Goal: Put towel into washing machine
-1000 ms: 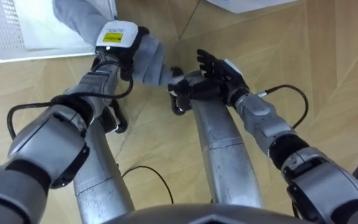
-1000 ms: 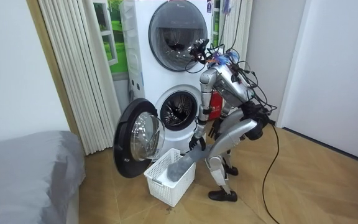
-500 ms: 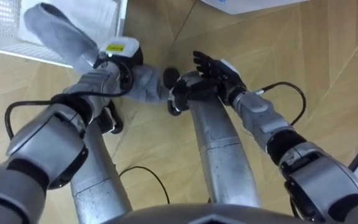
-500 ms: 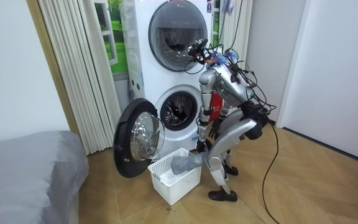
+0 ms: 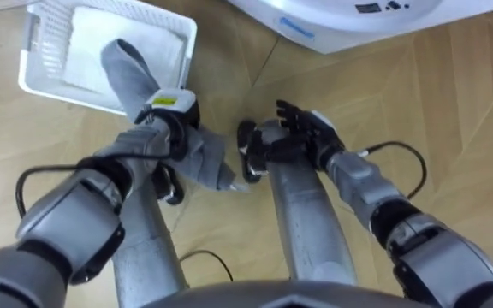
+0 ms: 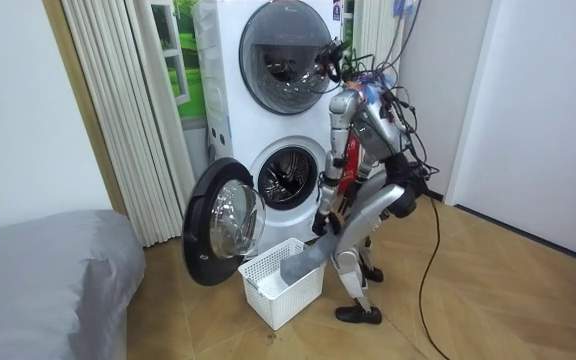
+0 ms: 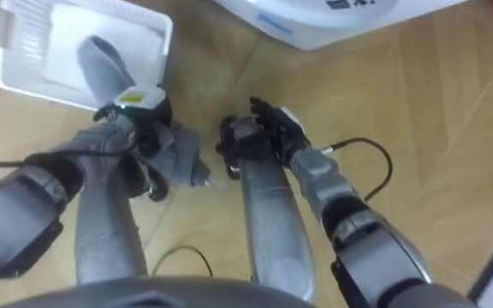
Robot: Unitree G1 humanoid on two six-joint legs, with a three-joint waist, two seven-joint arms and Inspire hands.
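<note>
Left eye view has my left hand (image 5: 171, 128) clamped round the grey towel (image 5: 129, 70), fingers curled about its middle. One end runs up and left into the white basket (image 5: 34, 53) on the floor. The other end hangs in a bunch just right of the hand. My right hand (image 5: 311, 133) sits further right, fingers apart and holding nothing. The washing machine (image 5: 341, 19) shows as a white edge at the far side.

From the room view I see the robot bent over beside the basket (image 6: 268, 298). The drum (image 6: 290, 178) is open, and its door (image 6: 223, 222) is swung out to the room view's left.

I judge the step in hand to be lifting the towel clear of the basket. To do it well I'd raise the left hand until the trailing end leaves the rim, so the basket isn't dragged along. I'd hold the grip firm, since the cloth is slack and can slip. Then I'd carry it up and far toward the drum mouth, steering wide of the door. The right hand could gather the loose end if it droops.
</note>
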